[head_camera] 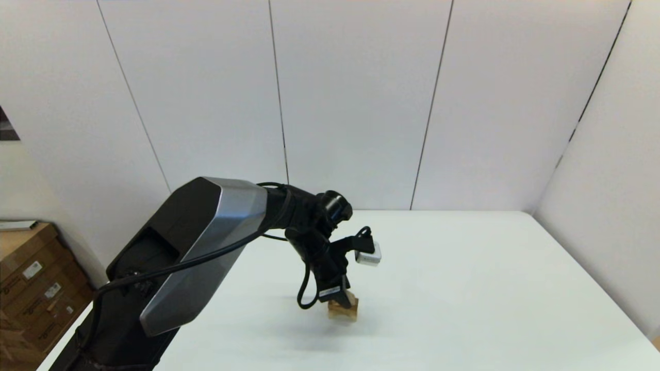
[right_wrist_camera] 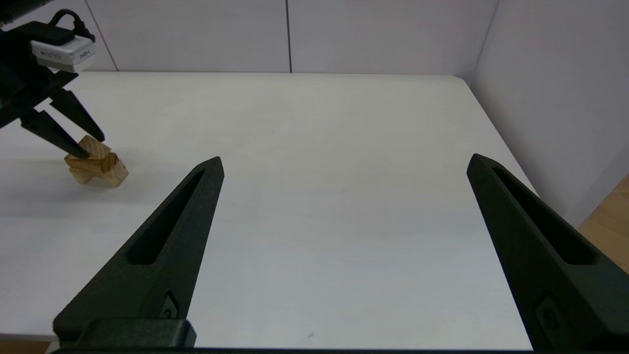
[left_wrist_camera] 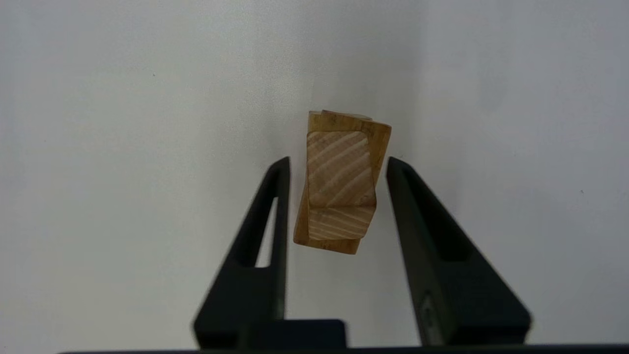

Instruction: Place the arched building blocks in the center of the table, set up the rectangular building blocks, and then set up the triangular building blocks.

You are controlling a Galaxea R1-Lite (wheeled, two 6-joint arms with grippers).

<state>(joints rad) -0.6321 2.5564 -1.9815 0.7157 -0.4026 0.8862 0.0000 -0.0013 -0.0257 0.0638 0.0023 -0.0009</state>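
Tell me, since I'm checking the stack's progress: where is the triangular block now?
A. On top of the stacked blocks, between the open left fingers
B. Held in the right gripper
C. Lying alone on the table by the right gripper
A: the triangular block sits on the stack, with the left gripper open around it, not touching.

left arm stretched forward over table middle, wrist bent down, left gripper [left_wrist_camera: 338, 164] fingers parted. right gripper [right_wrist_camera: 344, 164] raised near table edge, fingers spread wide.
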